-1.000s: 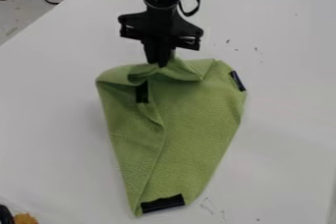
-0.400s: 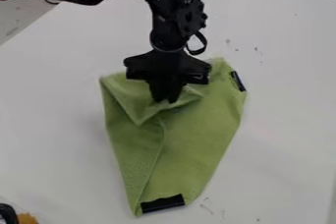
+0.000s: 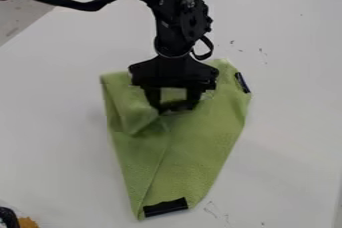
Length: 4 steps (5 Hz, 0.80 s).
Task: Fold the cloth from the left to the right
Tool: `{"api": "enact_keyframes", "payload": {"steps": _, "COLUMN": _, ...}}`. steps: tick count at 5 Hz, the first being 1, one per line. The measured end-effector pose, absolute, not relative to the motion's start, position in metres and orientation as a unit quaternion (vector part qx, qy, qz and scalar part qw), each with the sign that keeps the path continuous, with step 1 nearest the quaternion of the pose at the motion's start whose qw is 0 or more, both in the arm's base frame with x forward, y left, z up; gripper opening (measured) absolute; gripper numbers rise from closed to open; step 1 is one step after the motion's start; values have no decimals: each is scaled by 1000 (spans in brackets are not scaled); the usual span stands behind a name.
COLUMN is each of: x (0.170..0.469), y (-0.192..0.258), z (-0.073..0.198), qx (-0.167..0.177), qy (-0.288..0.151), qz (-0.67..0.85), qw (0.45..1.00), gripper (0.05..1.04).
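Green cloth [image 3: 194, 144] under the pincer [image 3: 177, 106]; its fingers wide apart, green visible between

Green cloth [image 3: 190, 152] on white table [image 3: 290, 137]

One camera faces me from across the bench [image 3: 287, 137] — up high, looking down at a slant — near enough to cut off my arm [image 3: 184, 19] at the top edge and the bench at the bottom.
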<state>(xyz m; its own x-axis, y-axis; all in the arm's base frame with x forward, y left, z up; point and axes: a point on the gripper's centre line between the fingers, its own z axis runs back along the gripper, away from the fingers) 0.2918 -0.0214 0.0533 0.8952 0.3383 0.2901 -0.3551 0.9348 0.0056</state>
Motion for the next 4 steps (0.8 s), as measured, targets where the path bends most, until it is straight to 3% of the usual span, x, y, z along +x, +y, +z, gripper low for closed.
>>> {"api": "enact_keyframes", "payload": {"steps": 1, "x": 291, "y": -21, "z": 53, "qx": 28, "qy": -142, "qz": 176, "qw": 974, "gripper": 1018}}
{"api": "enact_keyframes", "payload": {"steps": 4, "x": 299, "y": -12, "z": 65, "qx": 35, "qy": -122, "qz": 133, "qw": 983, "gripper": 1006}}
